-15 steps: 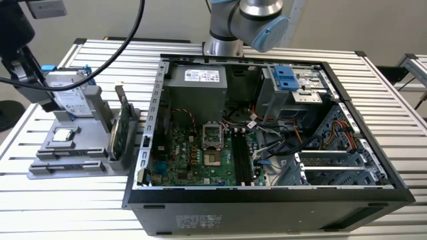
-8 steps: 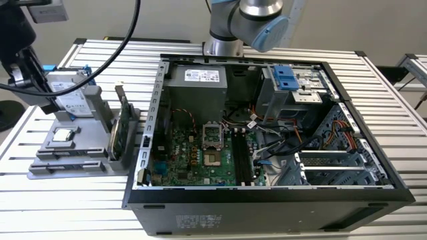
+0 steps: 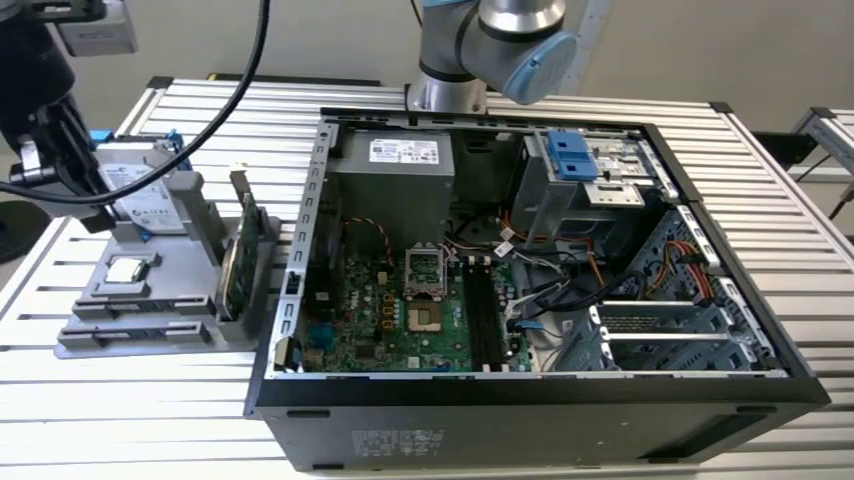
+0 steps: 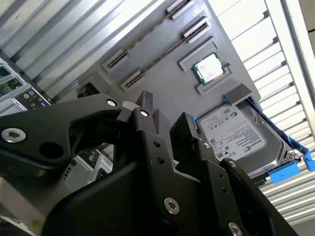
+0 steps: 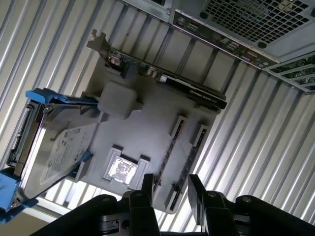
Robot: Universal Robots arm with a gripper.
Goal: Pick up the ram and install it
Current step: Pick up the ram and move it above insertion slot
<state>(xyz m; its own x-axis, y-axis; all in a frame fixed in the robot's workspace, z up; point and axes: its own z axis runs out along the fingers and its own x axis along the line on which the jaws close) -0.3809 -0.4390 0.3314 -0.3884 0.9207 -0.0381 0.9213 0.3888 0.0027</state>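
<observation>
Grey tray [image 5: 133,128] on slatted table [image 3: 134,420], we log ram [image 5: 167,158] standing on edge in a tray slot beside processor [image 5: 120,169], black gripper [image 5: 171,183] near it, fingers apart, nothing between, case [image 3: 534,410] alongside.

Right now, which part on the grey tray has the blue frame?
The hard drive, the big silver box. The small square chip lies flat with no frame, and the card stands on edge with no blue.

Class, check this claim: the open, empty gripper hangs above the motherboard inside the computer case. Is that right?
Not quite. The open, empty gripper hangs above the grey parts tray, not the motherboard. The first wrist view shows the tray straight beyond its fingertips.
</observation>
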